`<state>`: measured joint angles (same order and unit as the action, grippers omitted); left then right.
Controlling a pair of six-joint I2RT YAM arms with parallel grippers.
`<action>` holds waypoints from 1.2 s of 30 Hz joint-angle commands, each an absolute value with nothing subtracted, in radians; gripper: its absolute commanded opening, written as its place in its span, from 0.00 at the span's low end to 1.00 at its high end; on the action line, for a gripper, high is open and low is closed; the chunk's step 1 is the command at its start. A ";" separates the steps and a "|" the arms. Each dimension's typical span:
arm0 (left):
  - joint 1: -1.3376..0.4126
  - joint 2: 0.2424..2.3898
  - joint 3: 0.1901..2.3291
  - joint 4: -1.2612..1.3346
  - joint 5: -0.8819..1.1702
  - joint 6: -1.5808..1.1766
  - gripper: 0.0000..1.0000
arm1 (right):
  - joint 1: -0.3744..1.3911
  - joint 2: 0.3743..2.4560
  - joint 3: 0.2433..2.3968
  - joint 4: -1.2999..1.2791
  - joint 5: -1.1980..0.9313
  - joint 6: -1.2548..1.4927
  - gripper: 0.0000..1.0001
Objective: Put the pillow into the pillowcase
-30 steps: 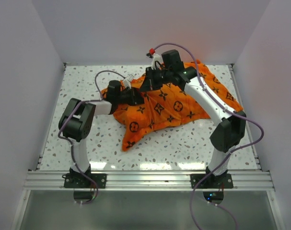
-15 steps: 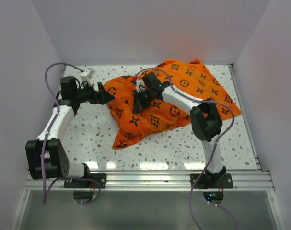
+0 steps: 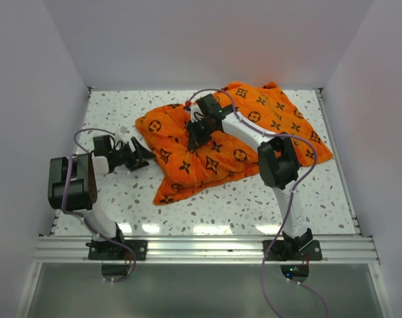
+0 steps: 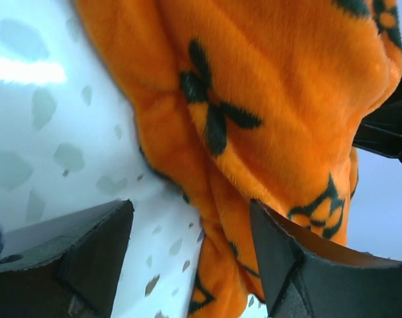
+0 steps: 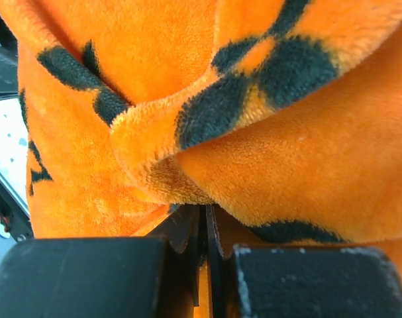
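Pinching a fold of the pillowcase [image 3: 253, 126], the right pincer [image 3: 195, 138] is clamped shut; the left pincer [image 3: 146, 154] gapes empty over the counter [image 3: 220, 199] beside it.

Bare table [image 3: 108, 112] L of pillowcase [image 3: 214, 159]; R arm [image 3: 246, 134] over its middle.

White grey-flecked tabletop [image 3: 253, 199] spread beneath the left gripper [image 3: 146, 156], pale side wall [image 3: 22, 99] set near behind it, back wall [image 3: 207, 40] well beyond, aluminium rail [image 3: 207, 248] fixed along the near edge, bright light patches [image 3: 207, 228] mirrored beside the rail
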<state>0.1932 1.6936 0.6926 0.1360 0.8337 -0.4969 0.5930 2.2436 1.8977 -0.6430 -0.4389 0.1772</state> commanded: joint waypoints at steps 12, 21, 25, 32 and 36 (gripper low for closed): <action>0.146 1.692 0.545 0.351 0.934 -0.572 0.64 | 0.558 2.065 2.117 -0.542 -0.394 0.248 0.00; 0.078 1.658 0.489 0.356 0.974 -0.570 0.77 | 0.540 2.103 2.184 -0.515 -0.400 0.287 0.00; 0.014 1.785 0.520 0.628 1.002 -0.779 0.71 | 0.541 2.105 2.175 -0.512 -0.419 0.291 0.00; 0.137 1.672 0.678 0.316 1.103 -0.650 0.00 | 0.543 2.141 2.071 -0.494 -0.514 0.276 0.00; 0.204 1.502 0.931 -0.328 1.046 -0.197 0.00 | 0.560 2.192 1.961 -0.446 -0.535 0.258 0.00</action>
